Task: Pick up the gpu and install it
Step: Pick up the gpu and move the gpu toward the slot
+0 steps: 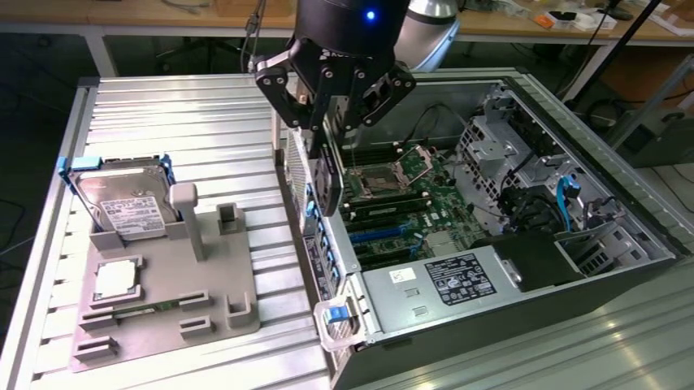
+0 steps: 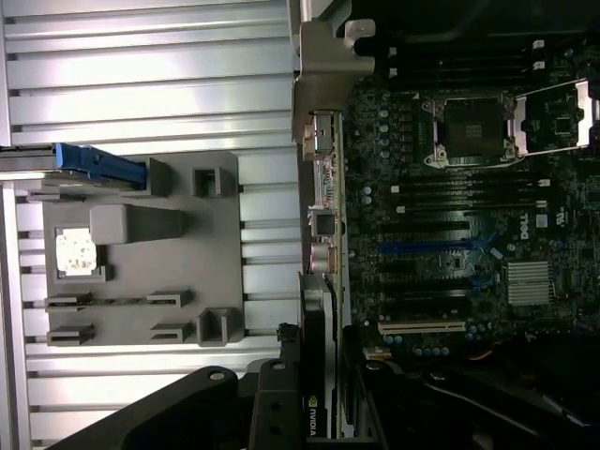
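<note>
We're holding the gpu [image 1: 327, 175] edge-on, the end effector [image 1: 334, 122] clamped on its upper edge, hanging over the open computer case [image 1: 607, 268] right at its side wall, so the pickup is looking done, with seating it on the case's motherboard [image 1: 434, 203] not yet done.

The tool [image 2: 319, 375] grips the gpu [image 2: 322, 220] edge-on, motherboard [image 2: 450, 234] to one side, grey parts holder [image 2: 216, 253] to the other

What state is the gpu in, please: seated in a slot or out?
Out: the gripper holds the gpu upright over the case edge, clear of the motherboard slots.
</note>
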You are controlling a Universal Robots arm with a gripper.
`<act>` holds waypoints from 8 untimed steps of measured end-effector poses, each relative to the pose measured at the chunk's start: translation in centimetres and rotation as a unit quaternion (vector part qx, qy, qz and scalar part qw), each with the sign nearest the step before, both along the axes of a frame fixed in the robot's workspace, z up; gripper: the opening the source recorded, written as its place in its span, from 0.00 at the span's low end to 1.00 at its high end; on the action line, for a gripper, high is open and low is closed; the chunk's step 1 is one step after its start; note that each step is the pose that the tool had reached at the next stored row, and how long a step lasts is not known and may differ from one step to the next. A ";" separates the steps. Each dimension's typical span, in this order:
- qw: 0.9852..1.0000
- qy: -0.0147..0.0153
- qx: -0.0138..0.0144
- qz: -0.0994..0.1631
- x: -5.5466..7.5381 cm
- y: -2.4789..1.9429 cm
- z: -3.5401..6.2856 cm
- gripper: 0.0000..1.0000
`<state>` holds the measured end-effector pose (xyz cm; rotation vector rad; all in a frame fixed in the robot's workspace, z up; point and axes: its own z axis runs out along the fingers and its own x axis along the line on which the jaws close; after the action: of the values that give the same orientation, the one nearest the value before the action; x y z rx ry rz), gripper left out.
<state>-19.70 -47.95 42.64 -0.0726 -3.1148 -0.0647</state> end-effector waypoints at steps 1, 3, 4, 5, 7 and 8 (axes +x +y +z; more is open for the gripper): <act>1.000 0.000 0.000 0.000 0.1 0.00 0.00 0.27; 1.000 0.000 0.000 0.000 0.1 -0.01 0.00 0.27; 1.000 0.000 0.000 0.000 0.2 0.00 0.00 0.27; 1.000 0.000 0.000 0.000 0.2 0.00 0.00 0.27; 1.000 0.000 0.000 0.000 0.2 0.00 0.00 0.27; 1.000 0.000 0.000 0.000 0.2 0.00 0.00 0.27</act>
<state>-19.49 -47.95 42.63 -0.0724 -3.1149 -0.0648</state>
